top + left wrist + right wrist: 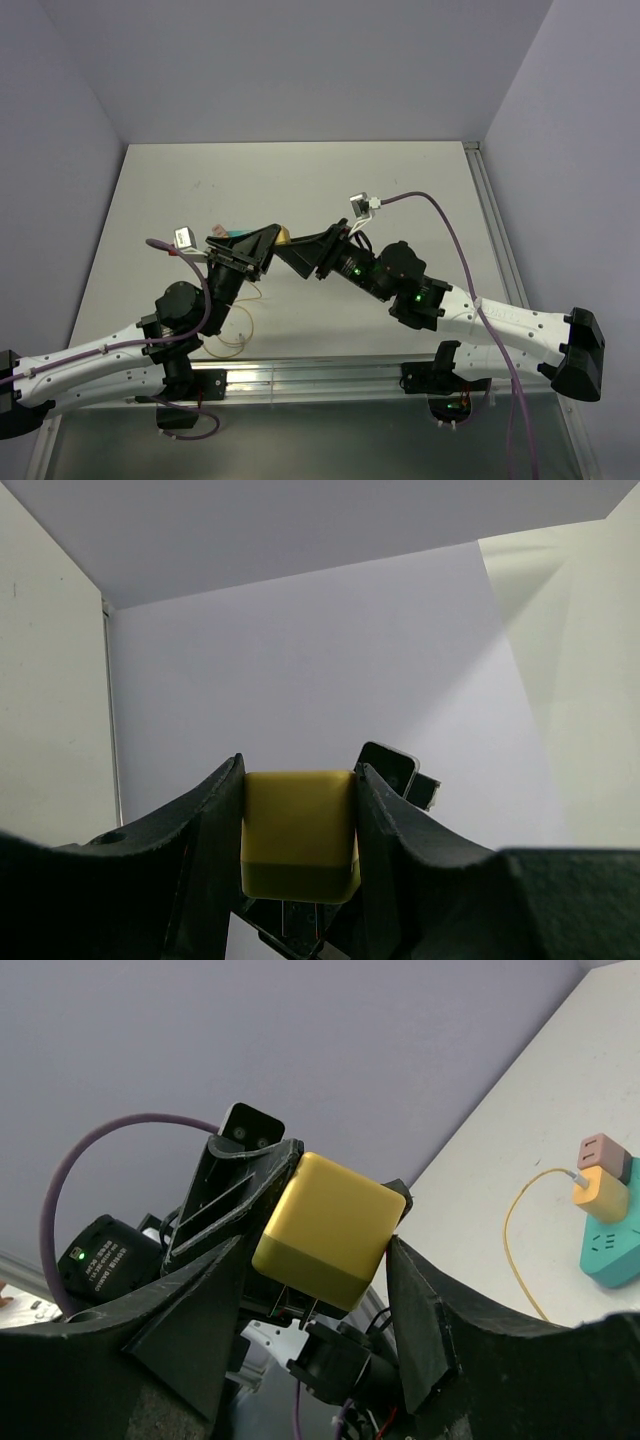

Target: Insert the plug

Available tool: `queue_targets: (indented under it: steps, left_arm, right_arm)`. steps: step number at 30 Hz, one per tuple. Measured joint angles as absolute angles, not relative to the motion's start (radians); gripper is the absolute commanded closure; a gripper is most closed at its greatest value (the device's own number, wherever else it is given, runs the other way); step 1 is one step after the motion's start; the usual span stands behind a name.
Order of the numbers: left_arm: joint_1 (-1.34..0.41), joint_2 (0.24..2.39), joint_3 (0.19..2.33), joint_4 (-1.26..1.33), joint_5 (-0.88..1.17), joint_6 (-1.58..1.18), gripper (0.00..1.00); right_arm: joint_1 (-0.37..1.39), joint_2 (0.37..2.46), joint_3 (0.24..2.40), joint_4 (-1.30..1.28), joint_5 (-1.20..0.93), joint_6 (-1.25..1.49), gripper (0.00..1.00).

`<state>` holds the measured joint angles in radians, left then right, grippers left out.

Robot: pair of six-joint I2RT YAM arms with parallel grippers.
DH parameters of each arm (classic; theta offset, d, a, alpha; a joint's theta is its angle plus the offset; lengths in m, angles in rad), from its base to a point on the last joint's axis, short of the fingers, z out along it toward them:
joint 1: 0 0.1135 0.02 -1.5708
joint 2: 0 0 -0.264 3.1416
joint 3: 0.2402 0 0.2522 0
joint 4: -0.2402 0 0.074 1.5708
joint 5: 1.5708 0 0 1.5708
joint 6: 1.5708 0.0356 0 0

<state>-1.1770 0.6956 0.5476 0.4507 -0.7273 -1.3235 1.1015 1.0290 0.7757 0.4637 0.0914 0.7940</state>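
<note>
The plug [330,1230] is a yellow block with two metal prongs on its underside. My left gripper [298,820] is shut on it, its fingers pressing both sides of the plug [298,830], and holds it in the air. My right gripper [316,1245] faces it with its jaws open, one on each side of the plug. There is a gap on the left, and the right fingertip is close to a corner. In the top view the two grippers, left [268,242] and right [303,255], meet tip to tip at the plug [284,237]. No cable shows on the held plug.
A teal power strip [615,1255] lies on the table. A smaller yellow block [600,1195] and a pink block [603,1150] are seated in it. A thin yellow cable [515,1230] loops from the yellow block. The cable loop [238,330] lies under my left arm.
</note>
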Motion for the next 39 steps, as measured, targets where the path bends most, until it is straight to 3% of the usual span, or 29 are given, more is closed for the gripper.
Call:
queue_targets:
  steps: [6, 7, 8, 11, 13, 16, 18, 22, 24, 26, 27, 30, 39]
  left_arm:
    - [-1.177, 0.696, 0.543, 0.465, -0.726, -1.320, 1.00]
    - [-1.177, 0.696, 0.543, 0.467, -0.726, -1.320, 1.00]
    - [-1.177, 0.696, 0.543, 0.471, -0.725, -1.320, 1.00]
    - [-1.176, 0.695, 0.543, 0.485, -0.732, -1.305, 1.00]
    - [-1.176, 0.693, 0.543, 0.484, -0.735, -1.303, 1.00]
    - [-1.176, 0.691, 0.546, 0.459, -0.736, -1.308, 0.99]
    - [-1.176, 0.691, 0.558, 0.429, -0.739, -1.313, 0.90]
    - [-1.176, 0.706, 0.614, 0.342, -0.748, -1.319, 0.56]
    - [-1.176, 0.718, 0.649, 0.292, -0.751, -1.315, 0.47]
    - [-1.176, 0.725, 0.677, 0.252, -0.750, -1.291, 0.31]
    - [-1.176, 0.728, 0.687, 0.234, -0.749, -1.280, 0.18]
    - [-1.177, 0.741, 0.710, 0.180, -0.748, -1.245, 0.00]
    - [-1.177, 0.710, 0.717, 0.129, -0.748, -1.114, 0.00]
  right_arm:
    - [1.096, 1.029, 0.776, 0.467, 0.082, 0.794, 0.38]
    - [1.095, 1.029, 0.776, 0.469, 0.080, 0.793, 0.44]
    - [1.093, 1.029, 0.775, 0.469, 0.077, 0.789, 0.59]
    - [1.086, 1.031, 0.776, 0.472, 0.064, 0.801, 0.88]
    - [1.082, 1.031, 0.776, 0.474, 0.057, 0.807, 1.00]
    - [1.080, 1.035, 0.776, 0.472, 0.048, 0.809, 1.00]
    - [1.079, 1.036, 0.776, 0.471, 0.044, 0.811, 1.00]
    - [1.073, 1.035, 0.775, 0.478, 0.046, 0.814, 1.00]
    - [1.068, 1.032, 0.775, 0.479, 0.045, 0.814, 1.00]
    - [1.062, 1.028, 0.775, 0.478, 0.042, 0.807, 1.00]
    - [1.057, 1.028, 0.774, 0.478, 0.037, 0.800, 1.00]
    - [1.045, 1.027, 0.762, 0.473, 0.025, 0.790, 1.00]
    - [1.022, 1.019, 0.742, 0.434, 0.001, 0.776, 1.00]
